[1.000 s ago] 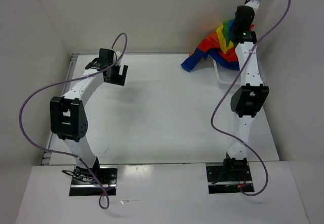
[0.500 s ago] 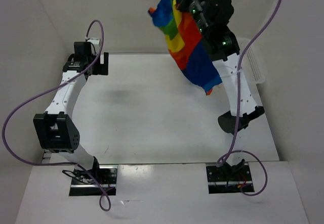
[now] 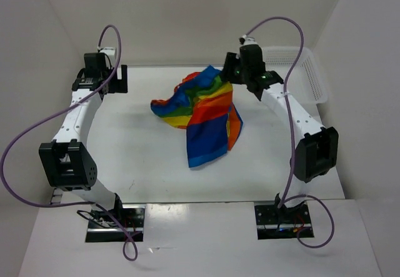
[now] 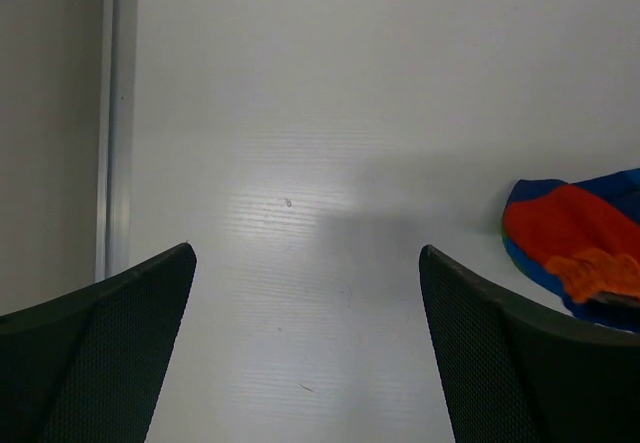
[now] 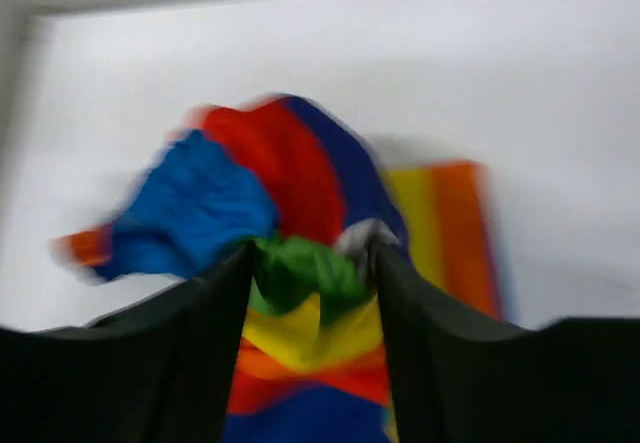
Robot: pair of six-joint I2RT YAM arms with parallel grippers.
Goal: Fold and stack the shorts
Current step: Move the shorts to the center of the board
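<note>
the rainbow-striped shorts (image 3: 203,111) are seen left of the white plastic mesh basket (image 3: 312,70), which stands at the far right corner of the table (image 3: 144,164). the cloth is bunched and unfolded: a crumpled blue, green and yellow mass is spread away from the basket, and a long panel of red, orange and blue is draped toward the near edge. the upper corner of the cloth, on the basket's side, is seen at the opening right gripper (image 3: 229,80), which is held just left of the basket. in the blurred right wrist view, green and yellow fabric is seen between the two parted dark fingers (image 5: 225,343), with blue and red folds spread beyond them. whether the whole of the cloth rests on the table cannot be told. the left gripper (image 3: 122,80) is held well apart from the basket, near the table's far left corner, with its fingers spread wide and nothing between them. in the left wrist view a red, orange and blue edge of the cloth is seen at the right side, on the white surface.
</note>
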